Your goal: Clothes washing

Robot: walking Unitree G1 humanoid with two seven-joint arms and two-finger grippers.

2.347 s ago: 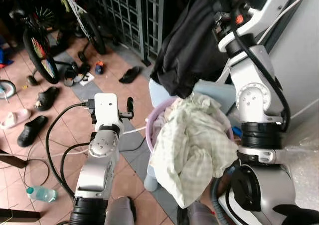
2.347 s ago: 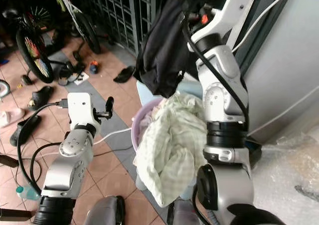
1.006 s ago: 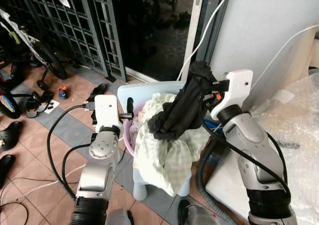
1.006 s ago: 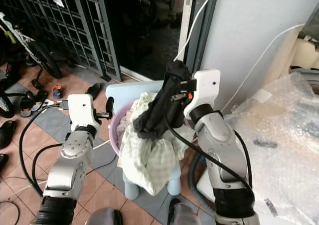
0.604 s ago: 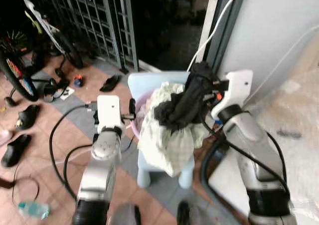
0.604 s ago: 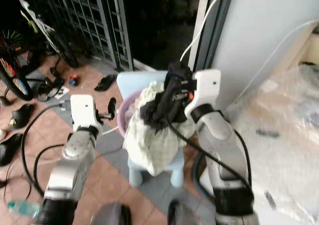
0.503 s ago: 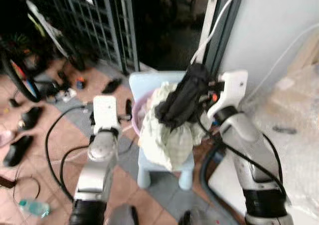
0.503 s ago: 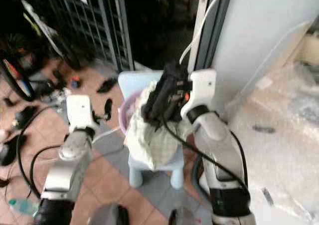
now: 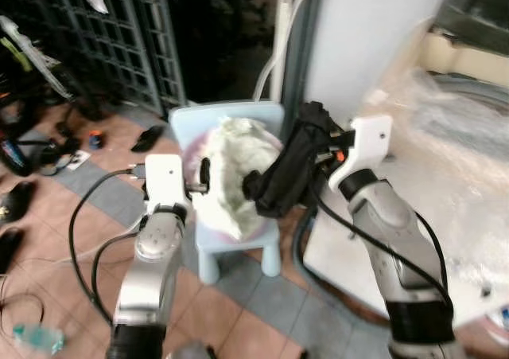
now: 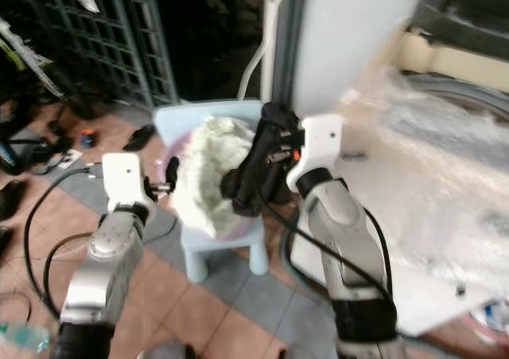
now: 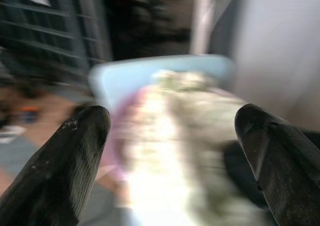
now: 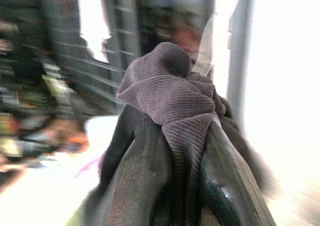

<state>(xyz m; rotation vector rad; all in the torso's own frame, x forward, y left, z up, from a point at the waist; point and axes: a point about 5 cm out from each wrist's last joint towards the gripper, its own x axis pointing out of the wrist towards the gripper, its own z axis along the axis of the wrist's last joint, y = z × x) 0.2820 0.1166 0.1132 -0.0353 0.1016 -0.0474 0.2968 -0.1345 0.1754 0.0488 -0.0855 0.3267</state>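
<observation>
A dark ribbed garment (image 9: 289, 174) hangs bunched from my right gripper (image 9: 322, 142), which is shut on it; the right wrist view has the cloth (image 12: 170, 100) wrapped over both fingers. It hangs just right of a purple basket (image 9: 196, 216) heaped with pale green-white laundry (image 9: 229, 176), set on a light blue plastic chair (image 9: 231, 239). My left gripper (image 9: 204, 174) is raised beside the basket's left side, open, with nothing between its fingers (image 11: 75, 151). To the right stands a white washing machine (image 9: 445, 208) under clear plastic sheeting.
Dark metal grille gates (image 9: 119, 40) and a dark doorway stand behind the chair. Shoes (image 9: 148, 138) and a bicycle (image 9: 24, 56) lie on the tiled floor at left. A grey hose (image 9: 306, 239) runs down beside the machine. A plastic bottle (image 9: 36, 337) lies at lower left.
The camera has swung to the right, bringing the plastic-covered machine into view. My right gripper keeps the dark garment, now hanging right of the basket. The left gripper stays open beside the basket.
</observation>
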